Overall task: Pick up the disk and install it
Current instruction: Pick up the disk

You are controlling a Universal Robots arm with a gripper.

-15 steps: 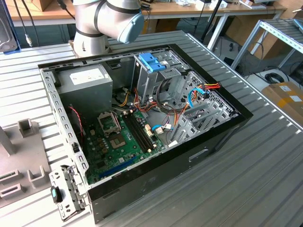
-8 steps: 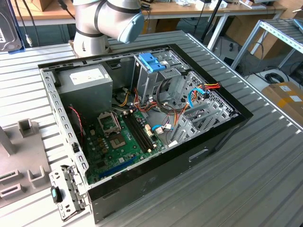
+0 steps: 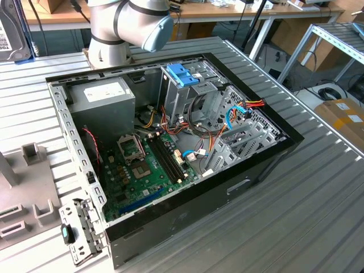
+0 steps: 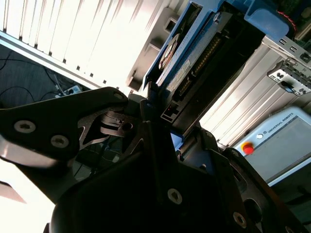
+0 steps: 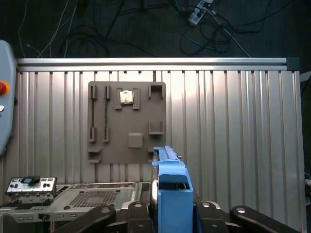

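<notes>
The disk (image 5: 171, 191) stands edge-on between the black fingers of my gripper (image 5: 167, 212), its bright blue carrier rail facing the first wrist view. In the second wrist view the disk (image 4: 194, 58) shows its blue rail, a strip of label and its connector edge, and the gripper (image 4: 155, 119) is shut on its end. A corner of the disk (image 3: 12, 31) shows at the exterior view's upper left, well off to the side of the open computer case (image 3: 267, 153). The case's metal drive cage (image 3: 187, 94) carries a blue latch (image 3: 183, 74).
The case lies open on a ribbed metal table (image 3: 307, 216), with a grey power supply (image 3: 105, 96), motherboard (image 3: 142, 170) and loose cables inside. A grey fixture plate (image 5: 127, 124) lies beside it. The arm's base (image 3: 111, 34) stands behind the case. A pendant (image 4: 282, 141) sits off the table.
</notes>
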